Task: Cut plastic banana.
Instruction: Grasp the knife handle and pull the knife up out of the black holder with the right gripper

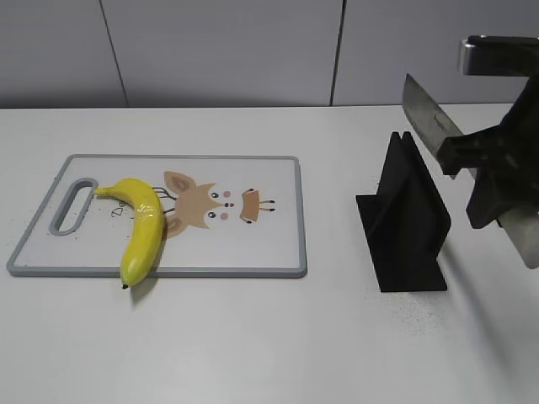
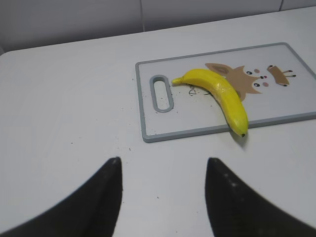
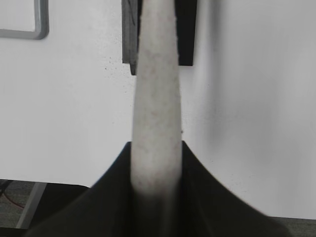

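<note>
With the right gripper [image 1: 497, 181] clamping the knife [image 1: 431, 122] at right of frame and the left gripper [image 2: 163, 197] open, the transport step applies: carry the blade left to the plastic banana [image 1: 139, 227].

Banana [image 1: 141, 231] on board [image 1: 253, 252]; knife [image 1: 431, 124] aloft.

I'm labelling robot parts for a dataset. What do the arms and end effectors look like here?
Both end effectors are matte black. The left end effector shows two broad, curved fingers tapering to rounded tips. The right end effector is a blocky, angular black body; its fingers flare wide at the base. No cables, markings or sleeves are visible.
</note>
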`<move>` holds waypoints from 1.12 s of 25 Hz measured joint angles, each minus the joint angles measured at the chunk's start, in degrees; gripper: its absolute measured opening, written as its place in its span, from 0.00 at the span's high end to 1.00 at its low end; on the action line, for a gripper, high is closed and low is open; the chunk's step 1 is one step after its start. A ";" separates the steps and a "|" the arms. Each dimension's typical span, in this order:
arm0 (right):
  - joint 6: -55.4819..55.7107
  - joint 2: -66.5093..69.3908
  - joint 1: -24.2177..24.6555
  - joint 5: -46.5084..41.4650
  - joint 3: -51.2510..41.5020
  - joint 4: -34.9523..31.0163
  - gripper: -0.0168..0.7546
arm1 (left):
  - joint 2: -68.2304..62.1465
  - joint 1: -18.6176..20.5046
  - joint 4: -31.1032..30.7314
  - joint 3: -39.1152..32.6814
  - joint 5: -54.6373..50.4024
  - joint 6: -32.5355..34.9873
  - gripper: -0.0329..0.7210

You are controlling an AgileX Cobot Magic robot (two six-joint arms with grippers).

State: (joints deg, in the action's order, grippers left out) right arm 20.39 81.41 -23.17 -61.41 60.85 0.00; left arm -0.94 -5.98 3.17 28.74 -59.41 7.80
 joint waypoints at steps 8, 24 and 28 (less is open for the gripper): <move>-6.49 -0.56 0.00 -5.34 7.18 0.00 0.75 | 0.00 0.00 0.00 0.00 0.00 0.00 0.27; -17.10 -0.56 0.00 -7.57 19.75 -1.15 0.75 | 0.00 0.00 0.00 0.00 0.00 0.00 0.27; -23.54 -0.51 0.00 -7.64 20.73 -2.78 0.75 | -0.77 0.00 0.00 0.25 -0.06 1.50 0.27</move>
State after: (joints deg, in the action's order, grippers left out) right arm -3.16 80.90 -23.17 -69.04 81.58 -2.78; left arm -1.71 -5.98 3.17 29.00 -59.48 9.30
